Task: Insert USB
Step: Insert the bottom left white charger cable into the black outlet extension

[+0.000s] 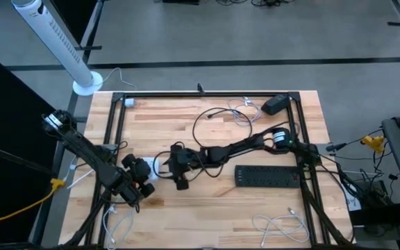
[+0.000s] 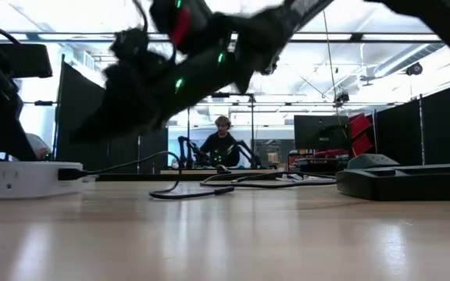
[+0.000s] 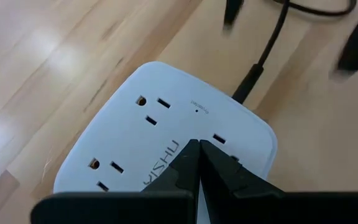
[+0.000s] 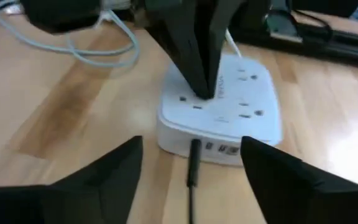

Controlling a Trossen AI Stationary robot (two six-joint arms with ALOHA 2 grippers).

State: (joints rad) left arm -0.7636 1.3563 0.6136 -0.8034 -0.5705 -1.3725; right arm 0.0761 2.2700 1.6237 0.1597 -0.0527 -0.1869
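White hub [image 4: 219, 115] flat on wood table [image 1: 214, 208], left of centre. Left gripper [image 3: 197, 155] narrow, fingertips pressed together, pinning hub's top face. Black USB plug [image 4: 193, 158] seated in hub's side port, cable trailing away. Right gripper [image 4: 191, 186] wide, holding nothing, just beside plug, fingers either side of cable. Black power strip [image 1: 268, 175] well apart on right.

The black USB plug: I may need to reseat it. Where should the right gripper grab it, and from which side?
Grip the black USB plug by its straight body just outside the white power strip, fingers either side, approaching along the cable's line. The open right gripper already straddles it; the shut left gripper presses on top.
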